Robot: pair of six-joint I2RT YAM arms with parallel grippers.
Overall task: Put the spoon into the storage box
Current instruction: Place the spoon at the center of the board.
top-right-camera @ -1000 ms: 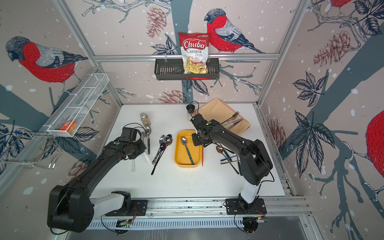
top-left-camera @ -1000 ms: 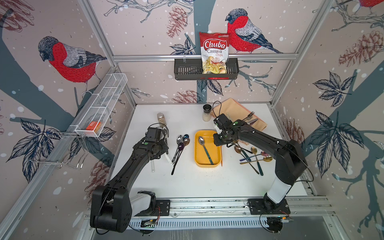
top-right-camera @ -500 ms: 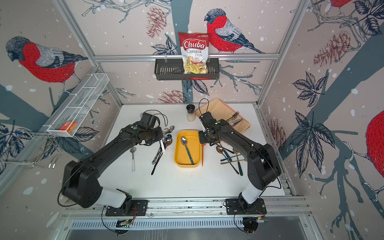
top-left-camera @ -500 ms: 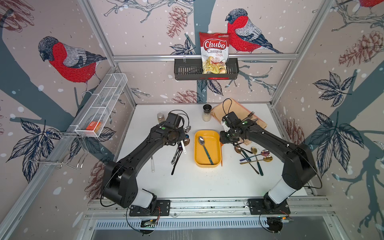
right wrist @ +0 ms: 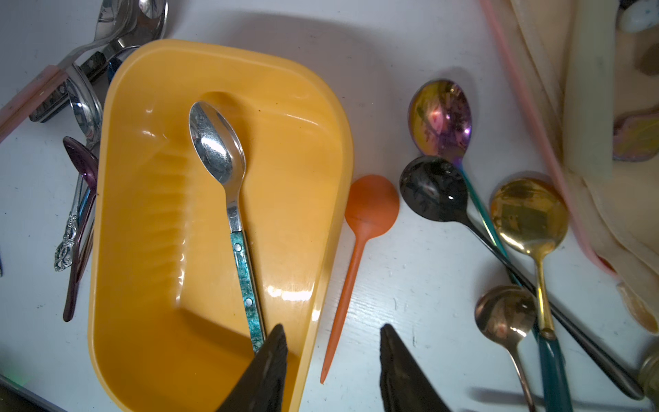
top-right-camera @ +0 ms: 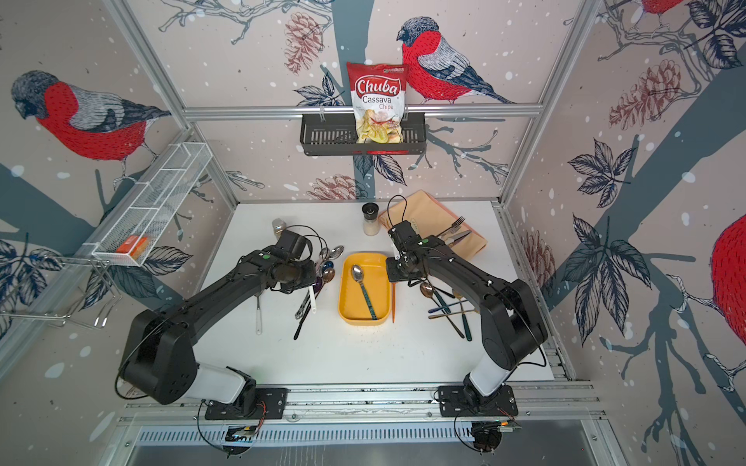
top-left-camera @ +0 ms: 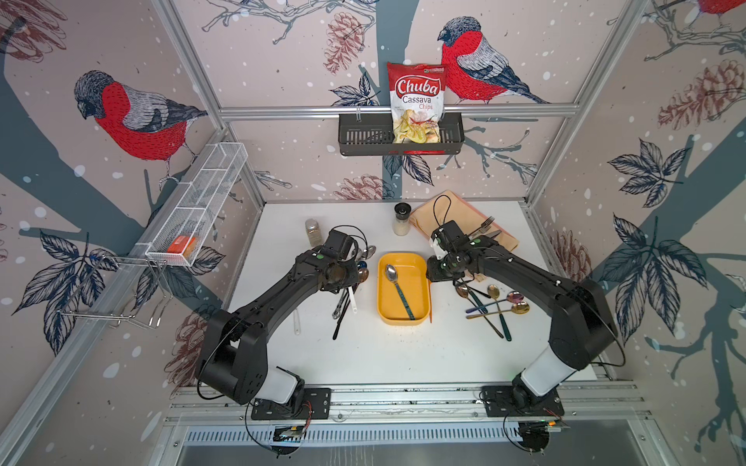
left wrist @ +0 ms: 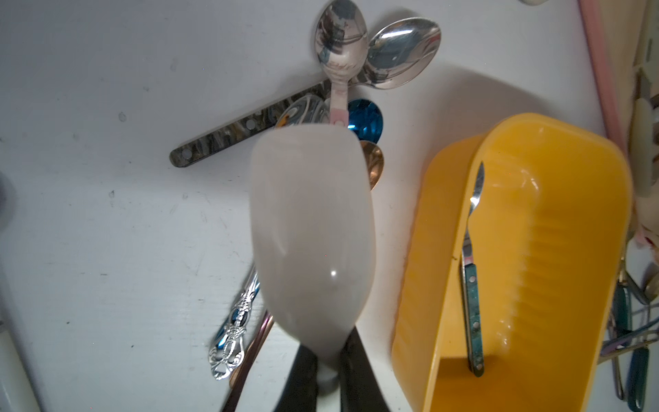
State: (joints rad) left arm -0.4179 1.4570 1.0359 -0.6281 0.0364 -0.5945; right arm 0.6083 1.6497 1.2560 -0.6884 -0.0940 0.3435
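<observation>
A: That white plastic spoon (left wrist: pixel 312 228) — light, stiff, slippery?
B: Likely. The left gripper (left wrist: pixel 330 356) pinches its neck, storage box (left wrist: pixel 435 249) just beside. The right gripper (right wrist: pixel 331 342) hangs part-open, empty — box rim between its fingers.

A blurred white spoon (left wrist: pixel 312 228) partly hides the spoon pile (left wrist: pixel 342 46).

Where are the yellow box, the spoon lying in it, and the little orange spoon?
storage box (right wrist: pixel 135 214): right wrist view, bare inner side wall.
spoon (right wrist: pixel 216 142): right wrist view, middle of its steel bowl.
orange spoon (right wrist: pixel 371 205): right wrist view, its round bowl.
</observation>
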